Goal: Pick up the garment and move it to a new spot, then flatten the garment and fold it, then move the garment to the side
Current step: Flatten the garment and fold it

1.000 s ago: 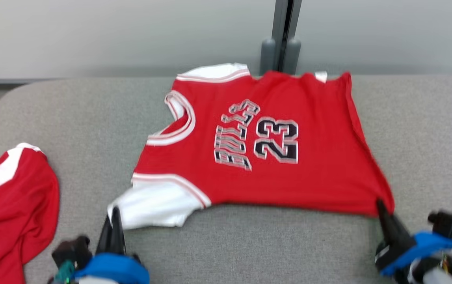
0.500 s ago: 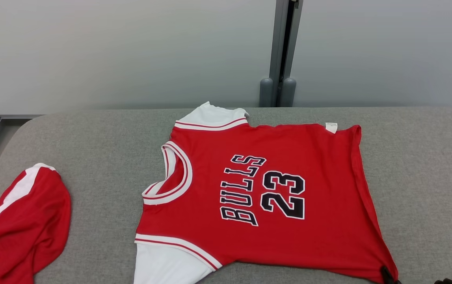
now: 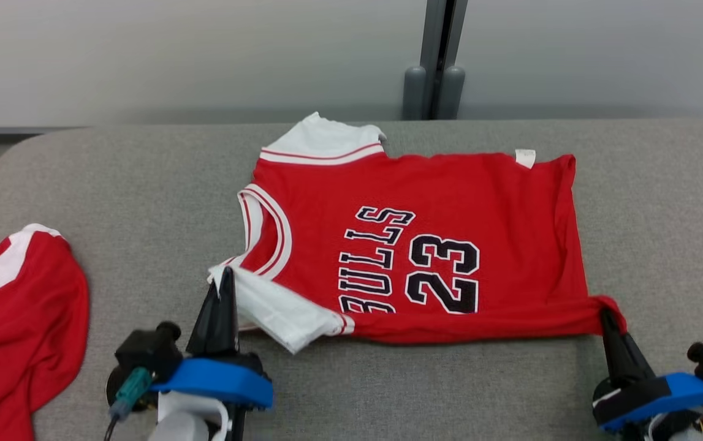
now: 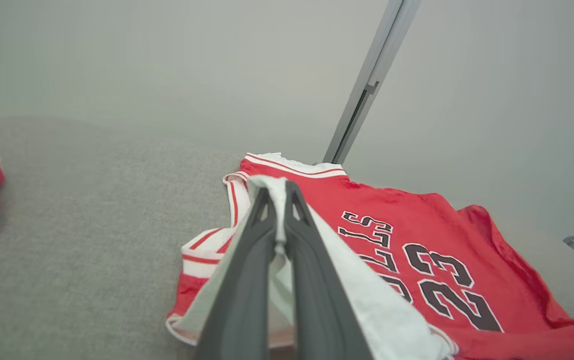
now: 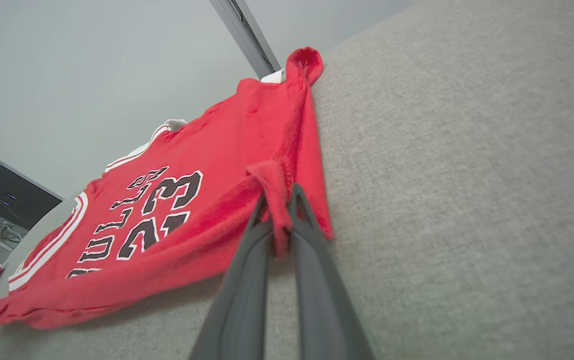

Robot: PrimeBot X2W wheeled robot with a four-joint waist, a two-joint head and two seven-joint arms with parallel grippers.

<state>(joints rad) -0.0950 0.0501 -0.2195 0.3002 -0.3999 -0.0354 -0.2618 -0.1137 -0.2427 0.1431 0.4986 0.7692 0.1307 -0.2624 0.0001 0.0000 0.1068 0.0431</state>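
Head view: the garment point(image 3: 425, 245) lies mid-worktop point(image 3: 112, 184), near edge raised. Left wrist view: left jaws, closed tight, clamp the white sleeve point(image 4: 367, 300). Right wrist view: right jaws pinch a small red hem corner point(image 5: 269, 180); uneven pulling could slip it, skewing the fold.

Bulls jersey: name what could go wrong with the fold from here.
1. The left gripper pinches only the edge of the white sleeve; the thin cloth may slip out mid-fold.
2. The right gripper holds a bunched hem corner of the jersey, so the folded edge may land creased or skewed.
3. Another red garment lies on the grey pad at the left; setting the jersey aside there could tangle the two.
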